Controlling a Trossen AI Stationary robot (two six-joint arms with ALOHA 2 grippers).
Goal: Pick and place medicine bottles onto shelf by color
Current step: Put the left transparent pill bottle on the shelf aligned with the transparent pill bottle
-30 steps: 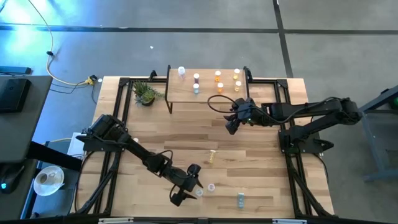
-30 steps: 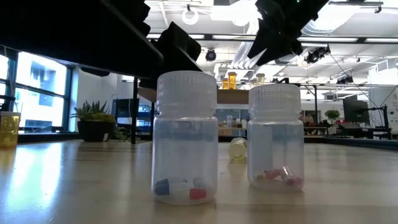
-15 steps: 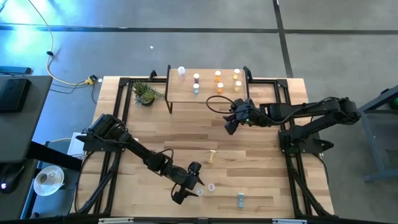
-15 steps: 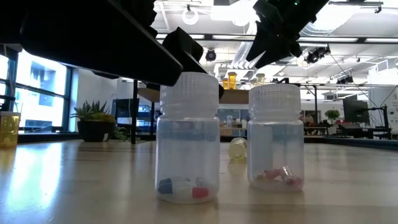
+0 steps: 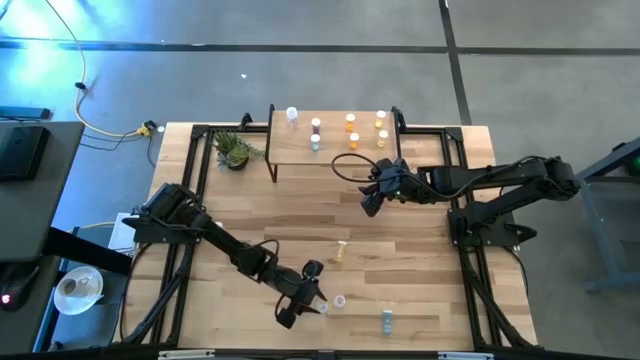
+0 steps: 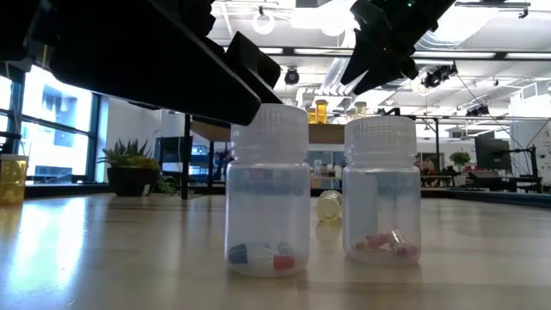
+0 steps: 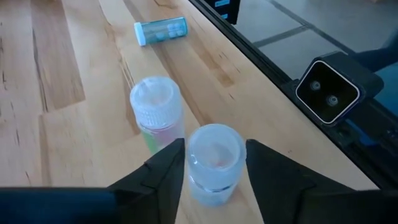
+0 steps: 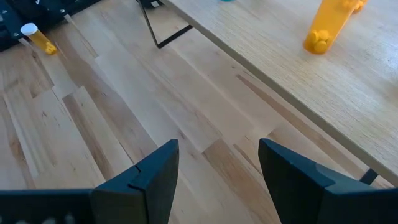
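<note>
Counting: several bottles stand on the shelf; four remain on the desk. Left end effector straddles a clear bottle, grip uncertain; right end effector open near the shelf.

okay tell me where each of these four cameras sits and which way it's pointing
High: above the table, looking straight down; both arms, shelf.
Low: at tabletop height, looking level across; two clear bottles close up, arms overhead.
Left wrist: on the left arm, looking past the left gripper, its fingers either side of a clear bottle.
Right wrist: on the right arm, looking past the open right gripper at bare table beside the shelf.
Shared: low and left wrist views show the same bottle pair.
</note>
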